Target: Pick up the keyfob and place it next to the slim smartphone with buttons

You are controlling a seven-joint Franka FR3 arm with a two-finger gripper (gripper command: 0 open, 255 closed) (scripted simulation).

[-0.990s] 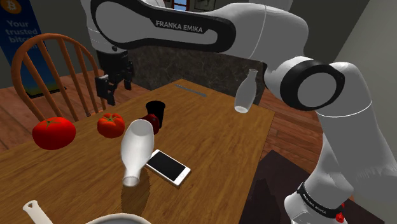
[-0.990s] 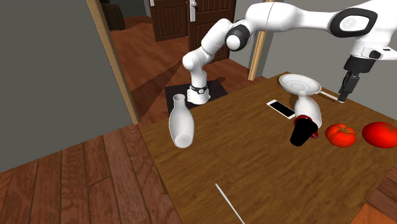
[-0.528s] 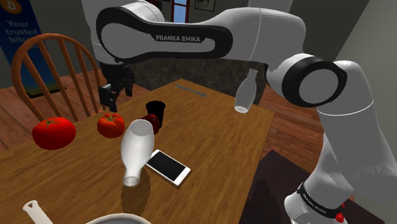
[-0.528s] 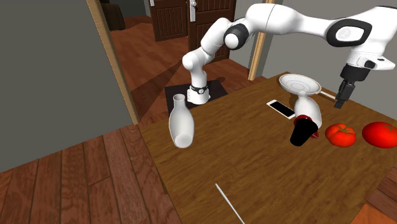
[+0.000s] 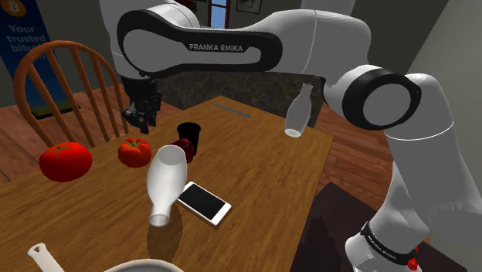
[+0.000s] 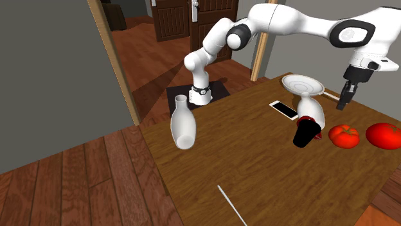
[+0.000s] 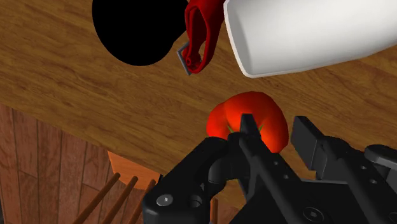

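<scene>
The keyfob (image 5: 183, 147) is a small red piece with a grey tag, lying against the black cup (image 5: 189, 136) on the wooden table (image 5: 263, 166); it also appears as keyfob (image 7: 200, 33) and keyfob (image 6: 307, 120). The slim smartphone (image 5: 203, 202) lies flat nearer the stand, beside a toppled white bottle (image 5: 165, 182). My gripper (image 5: 142, 117) hangs in the air above the small tomato (image 5: 134, 151), apart from the keyfob. Its fingers (image 7: 249, 139) stand a narrow gap apart with nothing between them; gripper (image 7: 278, 141), gripper (image 6: 344, 101).
A bigger tomato (image 5: 66, 161) lies near the wooden chair (image 5: 58, 77). An upright white bottle (image 5: 299, 110) stands at the table's far edge. A white pan with a handle sits at the near end. A thin rod (image 6: 231, 204) lies far off.
The gripper has moved a little toward the small tomato and the cup. Its fingers have drawn closer together, with nothing taken hold of. The objects on the table have not moved.
</scene>
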